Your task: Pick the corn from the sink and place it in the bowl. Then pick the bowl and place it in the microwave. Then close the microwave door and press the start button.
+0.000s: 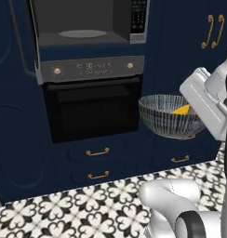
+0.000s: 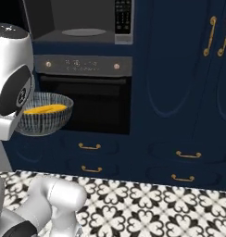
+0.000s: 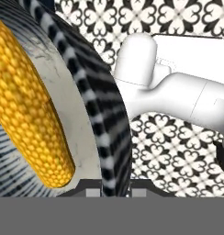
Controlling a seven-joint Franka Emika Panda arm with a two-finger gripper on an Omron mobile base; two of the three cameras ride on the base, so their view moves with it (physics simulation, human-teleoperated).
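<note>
Dark navy cabinetry (image 2: 179, 69) filled the wall from side to side, its tall doors carrying raised oval panels and paired brass bar handles (image 2: 218, 34) near the upper right corner. Set into it was a black oven (image 1: 92, 109) with a grey control strip and two gold dials (image 1: 56, 71). Beneath ran drawers with small curved brass pulls (image 1: 97, 152). The floor (image 2: 179, 208) was tiled in a white and black floral pattern, evenly lit.
</note>
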